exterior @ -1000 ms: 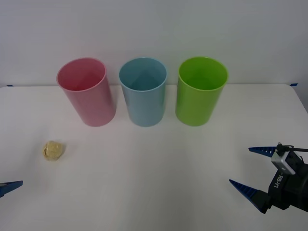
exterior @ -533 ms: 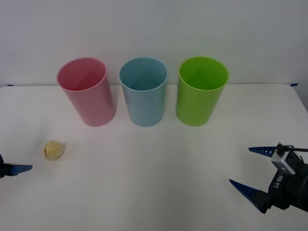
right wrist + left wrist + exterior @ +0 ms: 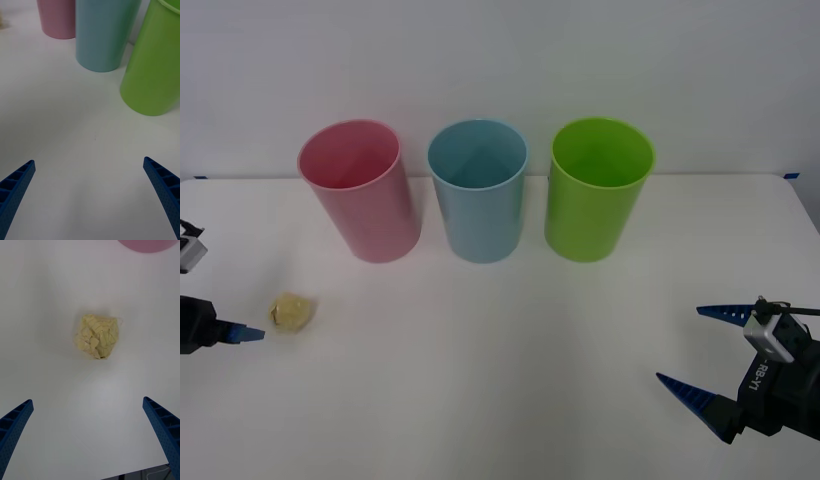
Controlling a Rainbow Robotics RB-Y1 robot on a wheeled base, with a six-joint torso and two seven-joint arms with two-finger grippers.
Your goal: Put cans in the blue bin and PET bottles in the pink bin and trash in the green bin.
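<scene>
Trash [image 3: 97, 336]: small crumpled pale-yellow ball, lying on table [image 3: 500, 380].

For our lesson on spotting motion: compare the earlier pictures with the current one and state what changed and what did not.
The left gripper has come in from the table's left edge toward the trash, fingers open, not yet touching it. Unmoved: the trash, the pink bin, blue bin, green bin, and the open right gripper.

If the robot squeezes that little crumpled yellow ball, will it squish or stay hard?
The trash looks like a crumpled wrapper full of folds, so it will probably squish a bit between the fingers of the open left end effector. It looks small and loosely wadded, so it is likely very light. Its lumpy shape suggests it would scoot or wobble rather than roll far if nudged.
</scene>
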